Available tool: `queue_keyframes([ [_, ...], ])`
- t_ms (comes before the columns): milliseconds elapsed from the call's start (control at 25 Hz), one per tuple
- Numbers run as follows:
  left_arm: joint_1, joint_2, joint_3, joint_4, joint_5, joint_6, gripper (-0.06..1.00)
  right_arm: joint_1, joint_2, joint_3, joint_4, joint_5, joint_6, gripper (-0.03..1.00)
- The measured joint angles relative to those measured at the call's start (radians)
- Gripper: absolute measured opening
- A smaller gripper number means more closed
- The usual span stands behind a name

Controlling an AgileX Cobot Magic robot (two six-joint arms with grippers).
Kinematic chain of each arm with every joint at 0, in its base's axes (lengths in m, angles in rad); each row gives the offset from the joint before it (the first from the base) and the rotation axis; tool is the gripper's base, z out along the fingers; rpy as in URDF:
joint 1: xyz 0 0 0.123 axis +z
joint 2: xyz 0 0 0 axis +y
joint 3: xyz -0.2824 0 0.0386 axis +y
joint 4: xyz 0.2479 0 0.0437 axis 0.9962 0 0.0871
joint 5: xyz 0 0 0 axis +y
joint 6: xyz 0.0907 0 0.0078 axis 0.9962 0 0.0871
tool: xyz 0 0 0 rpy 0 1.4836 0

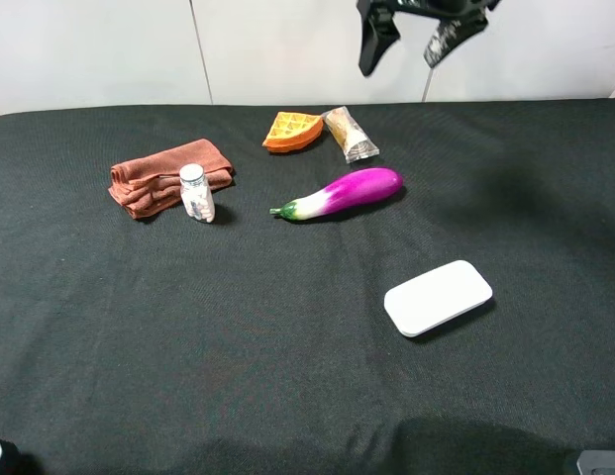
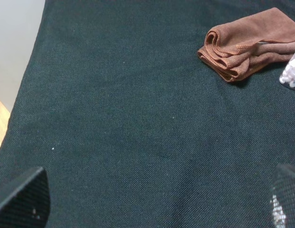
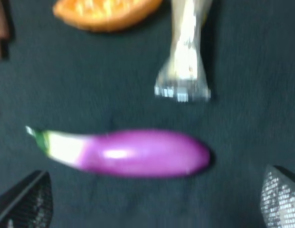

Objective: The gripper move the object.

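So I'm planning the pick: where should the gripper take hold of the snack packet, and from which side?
Probably across the middle of the snack packet, from straight above. It lies flat on the cloth, long and narrow, so its width should fit the open right gripper. Its flat crimped ends offer little to grip. The waffle sits close on one side, so one finger must drop between them; the eggplant lies clear.

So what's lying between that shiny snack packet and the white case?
The purple eggplant lies between the snack packet and the white case, clearest in the exterior high view.
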Motion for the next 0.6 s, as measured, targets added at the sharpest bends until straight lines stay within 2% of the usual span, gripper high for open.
queue_keyframes([
  [400, 0.0, 0.0, 0.0, 0.0, 0.0, 0.0, 0.95, 0.0, -0.226, 0.362, -0.042, -0.004, 0.0, 0.66],
  [600, 0.0, 0.0, 0.0, 0.0, 0.0, 0.0, 0.95, -0.029, -0.372, 0.534, -0.044, -0.05, 0.001, 0.66],
])
